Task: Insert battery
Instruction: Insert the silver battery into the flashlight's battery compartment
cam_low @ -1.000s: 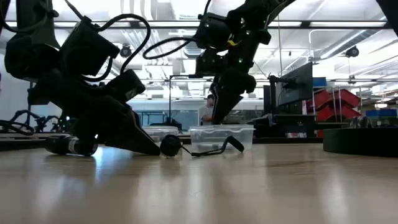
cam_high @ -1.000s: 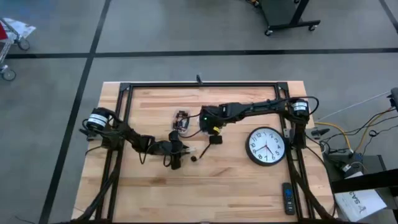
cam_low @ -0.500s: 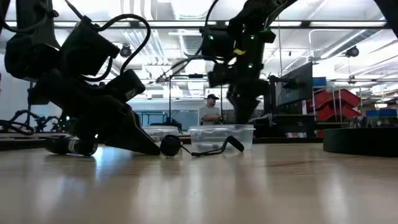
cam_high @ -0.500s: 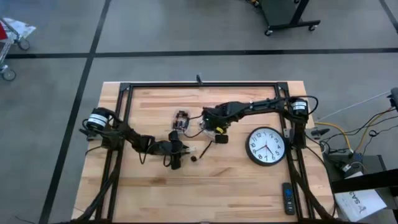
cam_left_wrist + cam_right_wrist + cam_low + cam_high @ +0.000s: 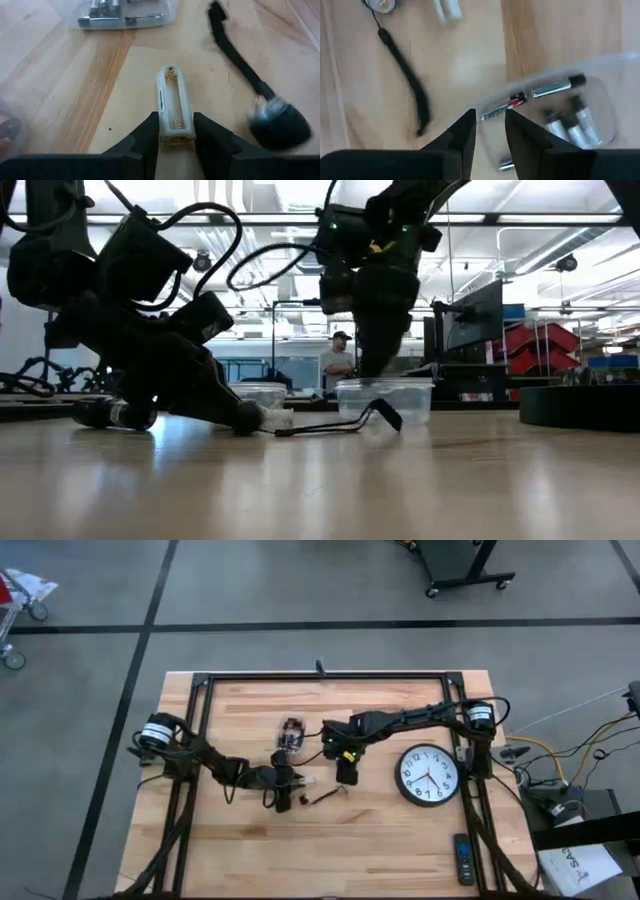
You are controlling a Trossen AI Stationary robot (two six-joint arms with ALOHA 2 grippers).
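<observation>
Wooden bench (image 5: pixel 400 840) carries a wall clock (image 5: pixel 428 774) at 3 o'clock. Left gripper (image 5: pixel 175 134), near centre, has its fingers clamped on the white battery holder (image 5: pixel 172 105). At its 2 o'clock, right gripper (image 5: pixel 489 125) hangs over the clear battery tub (image 5: pixel 560 115), fingers narrowly apart and empty.

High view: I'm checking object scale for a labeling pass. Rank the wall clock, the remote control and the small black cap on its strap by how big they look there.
1. Wall clock, clearly largest.
2. Remote control, a narrow bar near the table's front right corner.
3. Black cap, smallest, a dot at the end of its strap.
</observation>
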